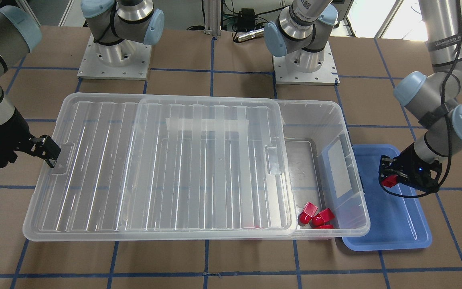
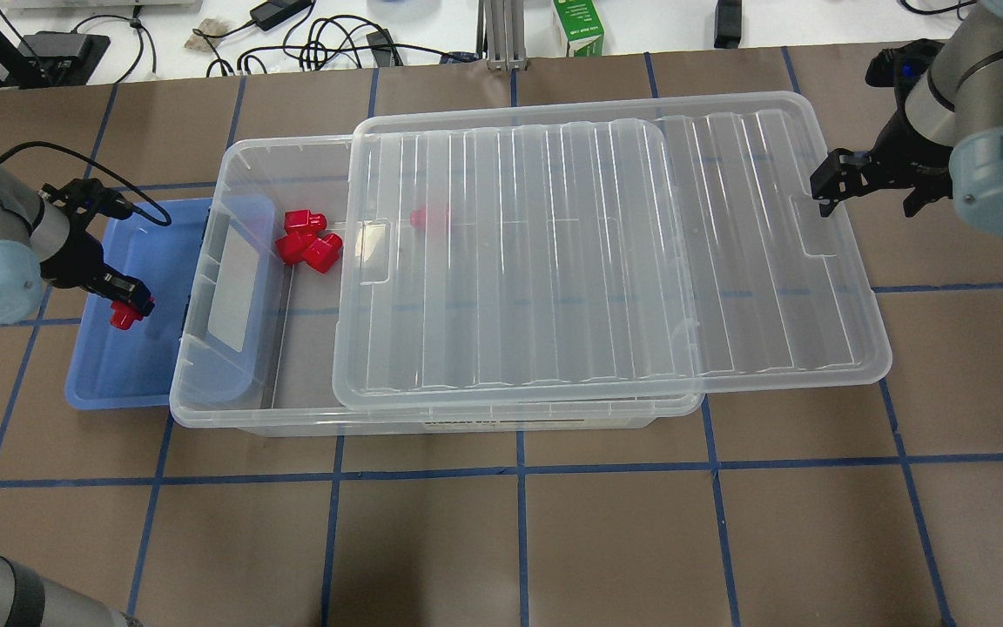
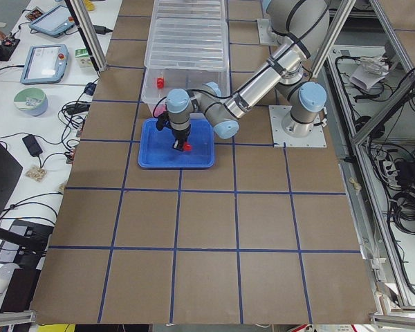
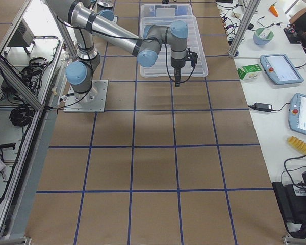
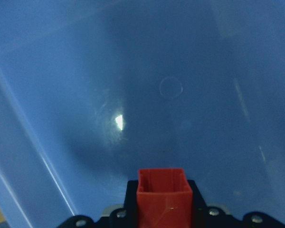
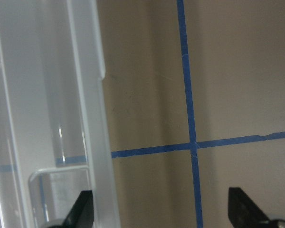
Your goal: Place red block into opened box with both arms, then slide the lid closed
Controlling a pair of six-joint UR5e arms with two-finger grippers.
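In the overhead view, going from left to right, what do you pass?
left gripper holding the red block → red pieces in the open end of the box → lid → right gripper

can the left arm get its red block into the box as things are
Probably yes. The left gripper holds the red block over the blue tray, right beside the box, whose lid leaves that near end uncovered.

Bright red block [image 1: 389, 181], blue tray [image 1: 395, 228], clear ribbed lid [image 1: 175, 168] — brown table [image 1: 255, 253] gridded with blue tape [image 1: 206, 274].
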